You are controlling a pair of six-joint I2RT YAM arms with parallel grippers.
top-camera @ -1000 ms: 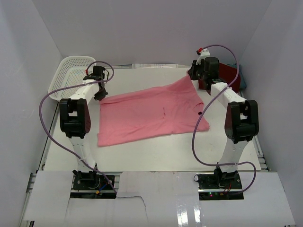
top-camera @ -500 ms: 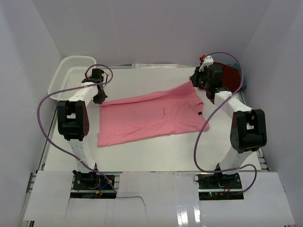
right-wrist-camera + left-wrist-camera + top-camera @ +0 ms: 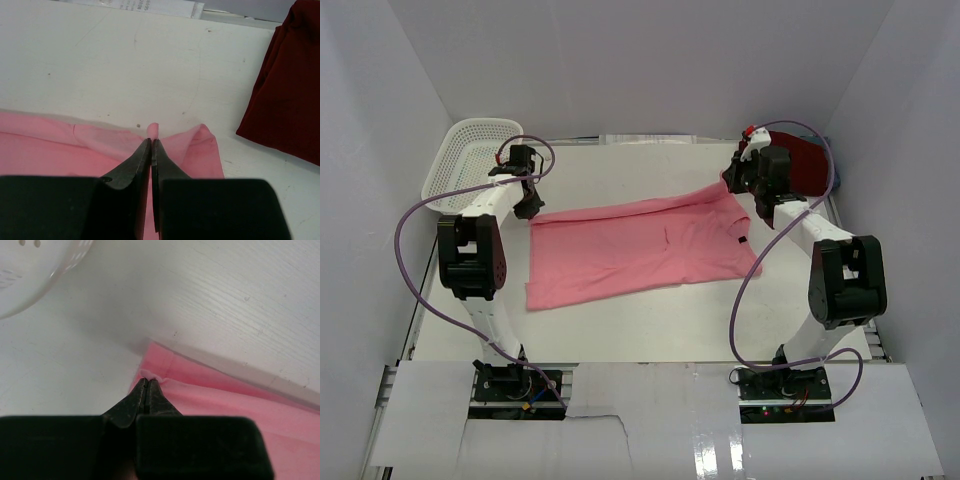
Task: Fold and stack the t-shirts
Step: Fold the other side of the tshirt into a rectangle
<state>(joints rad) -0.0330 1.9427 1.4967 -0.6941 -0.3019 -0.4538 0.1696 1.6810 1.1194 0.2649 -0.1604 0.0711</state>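
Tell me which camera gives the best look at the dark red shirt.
Right wrist: the dark red shirt lies close at the frame's right edge, folds visible, though cropped. Top external shows it small in the far right corner, partly behind the right arm. Left wrist does not show it.

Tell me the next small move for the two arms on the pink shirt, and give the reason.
Probably lift both pinched corners a little and carry them toward the near edge, folding the pink shirt in half. The left arm and right arm each have jaws shut on a far corner, the far edge is stretched between them, and the rest lies flat on the table.
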